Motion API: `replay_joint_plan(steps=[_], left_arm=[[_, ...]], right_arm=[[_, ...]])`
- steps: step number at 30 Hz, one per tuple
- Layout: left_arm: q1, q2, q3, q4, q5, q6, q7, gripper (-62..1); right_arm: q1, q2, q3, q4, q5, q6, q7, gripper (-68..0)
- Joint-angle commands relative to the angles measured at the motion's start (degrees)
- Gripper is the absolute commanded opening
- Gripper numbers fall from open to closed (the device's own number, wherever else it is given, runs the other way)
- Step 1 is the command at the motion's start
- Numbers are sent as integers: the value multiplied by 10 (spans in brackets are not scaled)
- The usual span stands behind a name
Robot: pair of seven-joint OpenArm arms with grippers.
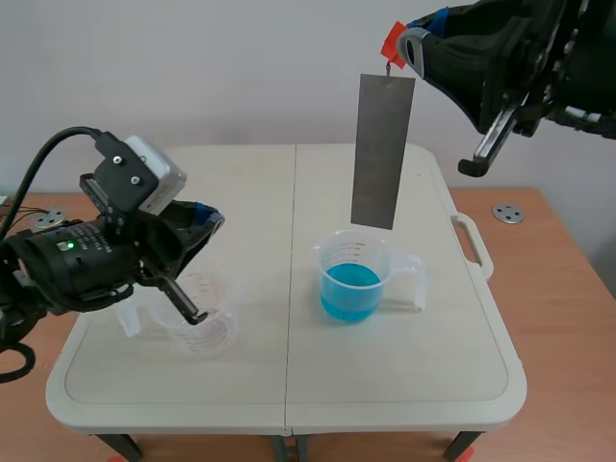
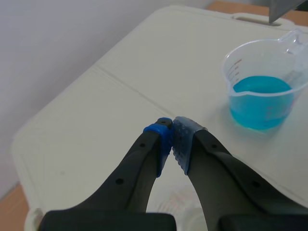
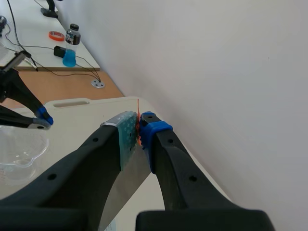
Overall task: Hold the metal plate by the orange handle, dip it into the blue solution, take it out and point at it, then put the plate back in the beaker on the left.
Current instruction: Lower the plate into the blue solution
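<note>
so the right end effector [image 3: 137, 126] pinches the orange handle [image 1: 393, 41], metal plate [image 1: 382, 149] hangs straight down below it, blue solution [image 1: 349, 289] pretty much underneath. The left end effector [image 2: 172, 131] is shut, empty.

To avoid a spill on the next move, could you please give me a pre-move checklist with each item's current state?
1. Right end effector shut on the small orange handle: ok.
2. Flat grey metal plate hanging upright above the clear plastic beaker of blue solution: ok.
3. Left end effector shut, holding nothing: ok.
4. Mouth of the empty clear plastic beaker on the left free: not ok, left end effector over it.
5. Plate wet or dry: cannot tell.
</note>
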Motion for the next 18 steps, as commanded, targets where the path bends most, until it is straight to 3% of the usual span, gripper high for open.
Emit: replay_joint_plan(steps=[1,9,18], left_arm=[[19,-16,-19,21,-19,3,-16,-573],[142,-72,-111,89,-55,3,-45,-573],[290,-76,-214,126,-59,3,-92,-573]], right_arm=[[9,0,3,5,8,3,11,-663],[10,0,3,5,8,3,13,-663],[10,-2,3,5,8,3,13,-663]])
